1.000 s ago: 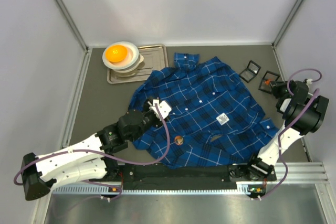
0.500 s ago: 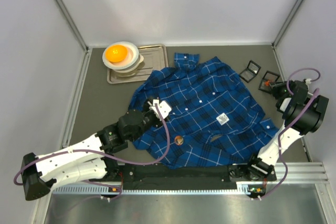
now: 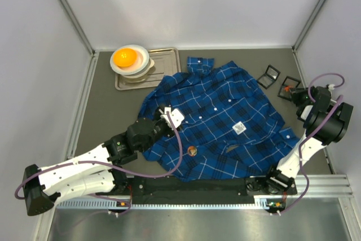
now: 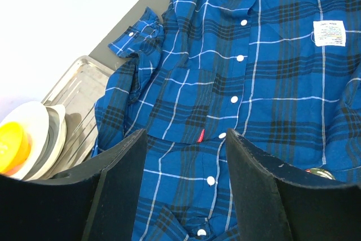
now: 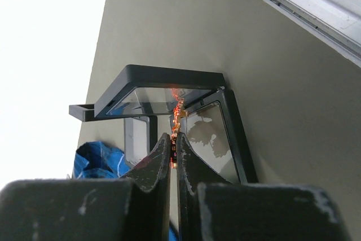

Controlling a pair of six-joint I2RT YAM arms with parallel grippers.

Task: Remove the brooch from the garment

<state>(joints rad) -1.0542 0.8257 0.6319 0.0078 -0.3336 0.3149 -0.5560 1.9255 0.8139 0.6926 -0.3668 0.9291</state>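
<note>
While the left gripper (image 4: 186,135) is held wide above the shirt (image 4: 271,83), the right gripper (image 5: 174,138) is closed on an orange brooch (image 5: 178,108) at an open case (image 5: 158,75).

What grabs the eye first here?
The dark-blue plaid shirt sprawls across the table's middle, a small round disc on it near the front edge. Far left, a bright orange round object sits in a white bowl on a metal tray. Far right, the right gripper is shut on a small orange piece beside black frames, while the left gripper hangs open over the shirt.
</note>
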